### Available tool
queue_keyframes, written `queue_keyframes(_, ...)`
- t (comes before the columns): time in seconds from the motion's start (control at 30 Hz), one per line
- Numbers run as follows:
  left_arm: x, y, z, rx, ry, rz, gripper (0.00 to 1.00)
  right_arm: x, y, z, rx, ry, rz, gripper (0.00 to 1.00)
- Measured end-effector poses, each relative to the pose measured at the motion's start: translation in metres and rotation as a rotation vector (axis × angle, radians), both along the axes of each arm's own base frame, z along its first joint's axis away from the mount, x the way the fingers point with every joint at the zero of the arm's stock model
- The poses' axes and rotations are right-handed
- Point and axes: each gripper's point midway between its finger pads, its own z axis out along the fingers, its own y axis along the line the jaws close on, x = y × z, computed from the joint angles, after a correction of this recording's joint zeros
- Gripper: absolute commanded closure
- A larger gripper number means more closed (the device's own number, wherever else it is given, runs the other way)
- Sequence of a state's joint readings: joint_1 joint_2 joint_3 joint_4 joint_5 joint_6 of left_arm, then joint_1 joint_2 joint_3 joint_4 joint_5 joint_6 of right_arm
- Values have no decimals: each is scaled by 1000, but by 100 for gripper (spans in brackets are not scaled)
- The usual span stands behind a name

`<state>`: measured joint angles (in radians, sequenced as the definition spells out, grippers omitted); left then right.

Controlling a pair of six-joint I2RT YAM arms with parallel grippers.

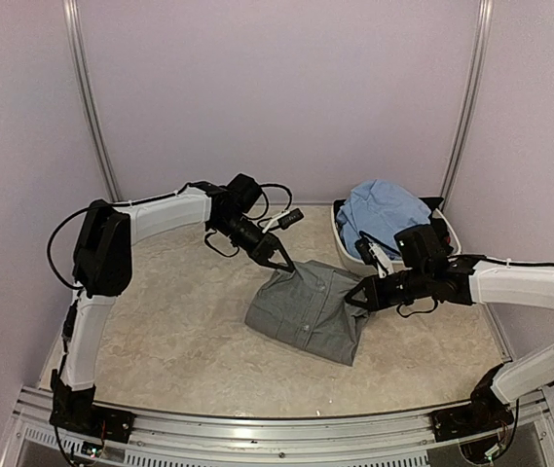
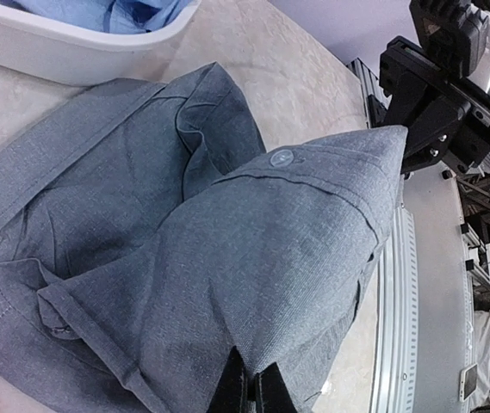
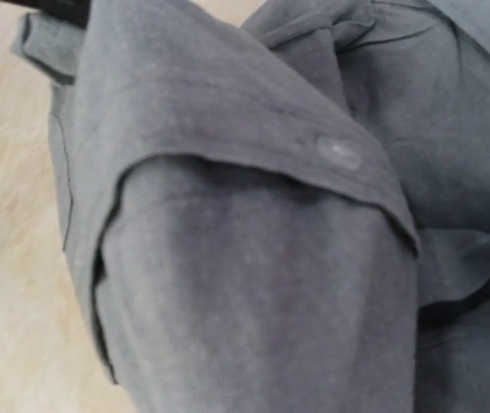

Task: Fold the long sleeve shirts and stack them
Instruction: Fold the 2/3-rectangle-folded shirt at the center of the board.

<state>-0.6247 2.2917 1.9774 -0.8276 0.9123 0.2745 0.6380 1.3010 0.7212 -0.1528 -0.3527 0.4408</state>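
Observation:
The slate grey shirt [image 1: 311, 309] lies partly folded in the middle of the table. My left gripper [image 1: 281, 261] is shut on its far left corner; in the left wrist view the fingertips [image 2: 251, 379] pinch a raised fold of grey cloth [image 2: 253, 249]. My right gripper [image 1: 362, 297] is shut on the same fold's other corner, as the left wrist view [image 2: 404, 142] shows. Grey cloth [image 3: 253, 284] fills the right wrist view and hides those fingers. The light blue shirt [image 1: 384, 209] sits bunched in the basin.
The white oval basin [image 1: 452, 239] stands at the back right, close behind my right arm; its rim also shows in the left wrist view [image 2: 72, 60]. The metal table edge [image 2: 400, 284] runs near the shirt's front.

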Motion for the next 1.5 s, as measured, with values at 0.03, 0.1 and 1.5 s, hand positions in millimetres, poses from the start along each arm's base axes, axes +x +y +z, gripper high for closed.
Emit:
queue_keyframes(0.03, 5, -2, 1, -7, -4, 6, 100, 6, -2, 0, -4, -5, -8, 97)
queue_keyframes(0.1, 14, -5, 3, -23, -7, 17, 100, 15, -6, 0, -8, -11, -19, 95)
queue_keyframes(1.5, 130, 10, -26, -47, -239, 506, 1, 61, -19, -4, -58, -91, -36, 30)
